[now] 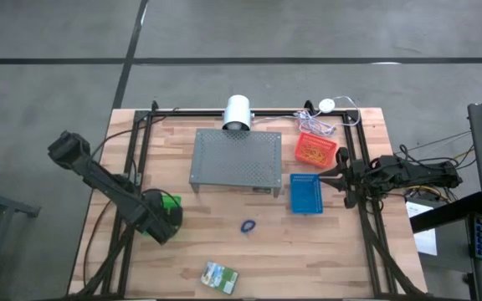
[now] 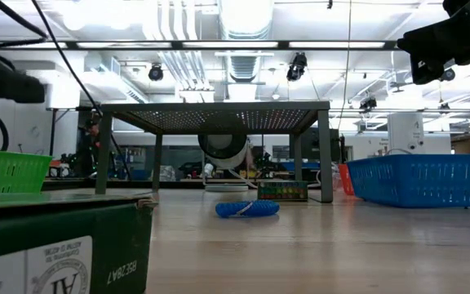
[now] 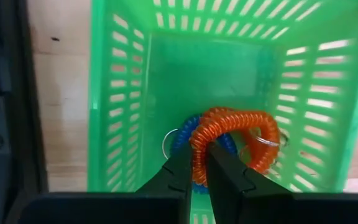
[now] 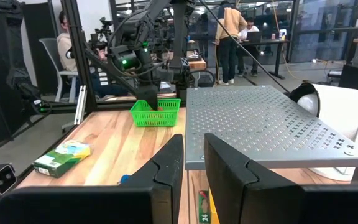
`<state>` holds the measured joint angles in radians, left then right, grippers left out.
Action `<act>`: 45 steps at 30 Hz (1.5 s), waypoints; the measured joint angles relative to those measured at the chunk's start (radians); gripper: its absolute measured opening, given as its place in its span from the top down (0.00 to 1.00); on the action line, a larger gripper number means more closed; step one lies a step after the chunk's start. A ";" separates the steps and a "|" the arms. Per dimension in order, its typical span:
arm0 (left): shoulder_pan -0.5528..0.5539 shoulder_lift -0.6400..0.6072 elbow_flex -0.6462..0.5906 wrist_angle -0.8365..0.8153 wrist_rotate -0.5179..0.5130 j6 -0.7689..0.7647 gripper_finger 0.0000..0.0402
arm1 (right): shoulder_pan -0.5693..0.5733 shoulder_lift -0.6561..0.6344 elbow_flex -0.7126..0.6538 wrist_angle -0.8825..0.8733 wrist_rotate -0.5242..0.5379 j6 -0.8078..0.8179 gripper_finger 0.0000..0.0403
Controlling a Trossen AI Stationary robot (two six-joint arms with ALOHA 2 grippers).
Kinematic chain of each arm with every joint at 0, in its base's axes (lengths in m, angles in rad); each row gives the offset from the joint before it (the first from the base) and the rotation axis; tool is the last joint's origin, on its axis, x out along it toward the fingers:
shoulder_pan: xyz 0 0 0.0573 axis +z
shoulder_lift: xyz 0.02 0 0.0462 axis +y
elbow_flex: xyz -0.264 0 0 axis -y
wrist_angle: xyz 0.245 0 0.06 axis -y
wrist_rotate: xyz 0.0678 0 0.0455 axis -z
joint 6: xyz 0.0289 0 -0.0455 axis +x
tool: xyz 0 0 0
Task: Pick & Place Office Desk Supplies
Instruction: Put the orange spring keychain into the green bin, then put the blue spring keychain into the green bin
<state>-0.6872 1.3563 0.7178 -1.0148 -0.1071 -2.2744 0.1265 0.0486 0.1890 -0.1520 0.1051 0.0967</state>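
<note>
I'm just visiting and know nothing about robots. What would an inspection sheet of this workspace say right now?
Surface: wooden table, bare planks across the front.
Job's things: orange coil band gripped over the green basket, blue coil band beneath it; loose blue band mid-table; crayon box under the grey stand; tan rubber bands in the red basket.
Clutter: grey perforated stand; blue basket; white cylinder.
Grippers: left gripper shut on the orange coil band; right gripper waits by the table's right edge.
Cables: white cable at the back right.
Surroundings: people in the room behind.
</note>
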 joint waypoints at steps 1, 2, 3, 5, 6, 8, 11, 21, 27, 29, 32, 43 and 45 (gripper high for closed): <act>0.000 0.000 -0.008 0.012 0.005 0.002 0.91 | 0.000 0.000 0.000 0.000 0.000 0.000 0.84; 0.001 0.000 -0.016 0.025 0.010 0.010 0.91 | 0.000 0.000 0.000 0.000 0.000 0.000 0.84; 0.002 0.000 -0.023 0.039 0.016 0.021 0.91 | 0.000 0.000 0.000 0.000 0.000 0.000 0.84; 0.002 0.000 -0.032 0.055 0.026 0.030 0.91 | 0.000 0.000 0.000 0.000 0.000 0.000 0.84; 0.002 0.000 -0.034 0.057 0.029 0.030 0.91 | 0.000 0.000 0.000 0.000 0.000 0.000 0.84; 0.002 0.000 -0.037 0.060 0.030 0.033 0.91 | 0.000 0.000 0.000 0.000 0.000 0.000 0.84; 0.002 0.000 -0.037 0.061 0.031 0.051 0.89 | 0.000 0.000 0.000 0.000 0.000 0.000 0.84; 0.002 0.000 -0.037 0.069 0.030 0.046 0.76 | 0.000 0.000 0.000 0.000 0.000 0.000 0.84; 0.002 0.000 -0.036 0.069 0.030 0.041 0.74 | 0.000 0.000 0.000 0.000 0.000 0.000 0.84; 0.002 -0.005 -0.027 0.056 0.030 0.042 0.74 | 0.000 0.000 0.000 0.000 0.000 0.000 0.84; 0.002 -0.019 0.008 0.001 0.030 0.041 0.74 | 0.000 0.000 0.000 0.000 0.000 0.000 0.84; 0.002 -0.039 0.190 -0.196 -0.067 0.050 0.74 | 0.000 0.000 0.000 0.000 0.000 0.000 0.84; 0.002 -0.039 0.213 -0.196 -0.122 0.069 0.74 | 0.000 0.000 0.000 0.000 0.000 0.000 0.84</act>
<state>-0.6849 1.3177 0.9306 -1.2111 -0.2292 -2.2053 0.1265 0.0486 0.1890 -0.1520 0.1051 0.0967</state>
